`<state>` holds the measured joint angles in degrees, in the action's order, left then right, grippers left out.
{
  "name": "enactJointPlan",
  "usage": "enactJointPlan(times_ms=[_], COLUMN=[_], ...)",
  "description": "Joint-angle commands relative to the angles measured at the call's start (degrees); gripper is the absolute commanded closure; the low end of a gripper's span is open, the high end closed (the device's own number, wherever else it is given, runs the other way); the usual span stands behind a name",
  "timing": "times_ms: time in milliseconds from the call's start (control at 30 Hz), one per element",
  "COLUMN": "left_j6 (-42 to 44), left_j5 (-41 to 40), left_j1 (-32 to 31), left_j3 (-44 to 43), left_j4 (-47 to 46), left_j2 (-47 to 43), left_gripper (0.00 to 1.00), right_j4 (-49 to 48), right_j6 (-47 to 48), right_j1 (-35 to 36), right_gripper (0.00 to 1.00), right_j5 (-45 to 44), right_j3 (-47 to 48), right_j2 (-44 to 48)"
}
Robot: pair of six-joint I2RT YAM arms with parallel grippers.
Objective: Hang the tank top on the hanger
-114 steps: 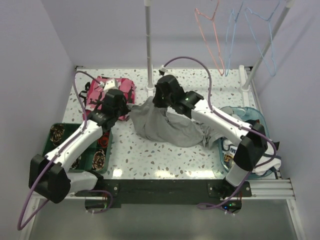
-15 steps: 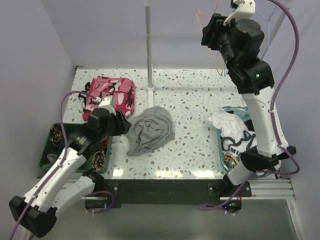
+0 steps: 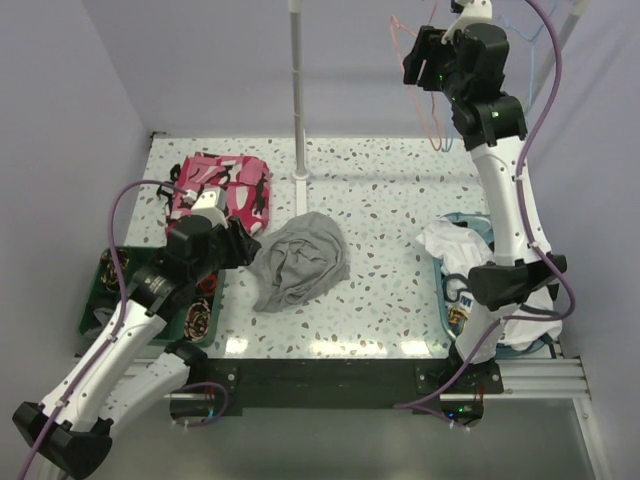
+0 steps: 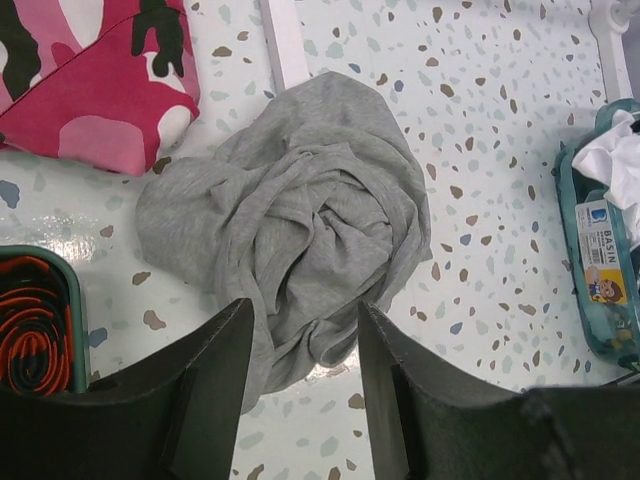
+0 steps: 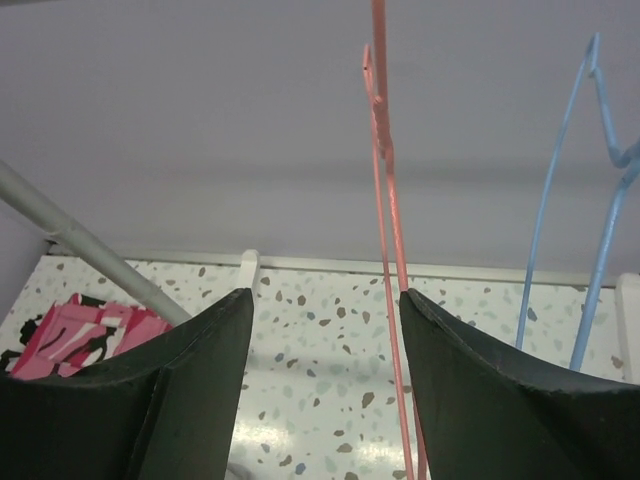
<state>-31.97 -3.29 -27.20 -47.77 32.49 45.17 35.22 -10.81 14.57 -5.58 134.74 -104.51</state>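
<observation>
Heather-grey cotton tank top [image 3: 300, 260] lay crumpled in a loose swirl near the middle of the speckled terrazzo table [image 3: 390, 210], not yet spread and with no strap or neck opening showing. I judged that was why the arms were split between two jobs. The left gripper [image 3: 240, 245] hung well above the table by the heap's left edge, beside the pink camouflage-patterned garment [image 3: 215, 190]. In its wrist view the two dark fingers [image 4: 215, 370] stood apart, framing the near folds of the tank top [image 4: 300, 230]. They gripped nothing, and the tips were clear of the cloth. The right arm was stretched high toward the far right. Its gripper [image 3: 412, 65] faced the thin pink-red wire hanger [image 3: 430, 115], which hung up there, well apart from the tank top. Presumably the hanger had to come down, or be steadied, before any dressing could start. From the right wrist the right gripper [image 5: 325, 300] was spread wide and empty. The hanger's wire [image 5: 384, 150] ran down just inside its right-hand finger, with the depth unclear and no contact that I could confirm. Light blue wire hangers [image 5: 600, 180] hung farther right, outside the fingers. A teal plastic basin [image 4: 590, 290] of white cloth sat at the near right, and a white upright pole [image 3: 297, 90] rose at the far centre.
</observation>
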Motion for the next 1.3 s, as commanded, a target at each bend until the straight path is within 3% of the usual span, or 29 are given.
enactJointPlan(times_ms=[0, 500, 800, 1033, 1267], left_j6=[1.6, 1.7, 1.4, 1.3, 1.3], left_j5=[-0.7, -1.8, -1.9, -1.6, -1.2], left_j1=[-0.3, -0.3, -0.3, -0.3, -0.3], left_j3=[-2.1, -2.3, -1.3, -1.3, -1.5], left_j4=[0.6, 2.1, 2.0, 2.2, 2.1], left_j2=[-0.6, -1.4, -1.8, -2.5, -2.6], left_gripper=[0.49, 0.49, 0.49, 0.49, 0.49], right_j4=[-1.7, -2.5, -5.2, -9.4, -4.7], right_j6=[2.0, 6.0, 3.5, 3.2, 8.0], right_j1=[-0.2, -1.1, -1.0, -1.0, -1.2], right_gripper=[0.37, 0.57, 0.53, 0.51, 0.42], right_j5=[-1.0, -4.2, 5.0, 4.4, 1.7], right_j3=[4.3, 3.8, 0.1, -6.0, -0.5], right_j2=[-2.2, -5.6, 0.8, 9.1, 4.9])
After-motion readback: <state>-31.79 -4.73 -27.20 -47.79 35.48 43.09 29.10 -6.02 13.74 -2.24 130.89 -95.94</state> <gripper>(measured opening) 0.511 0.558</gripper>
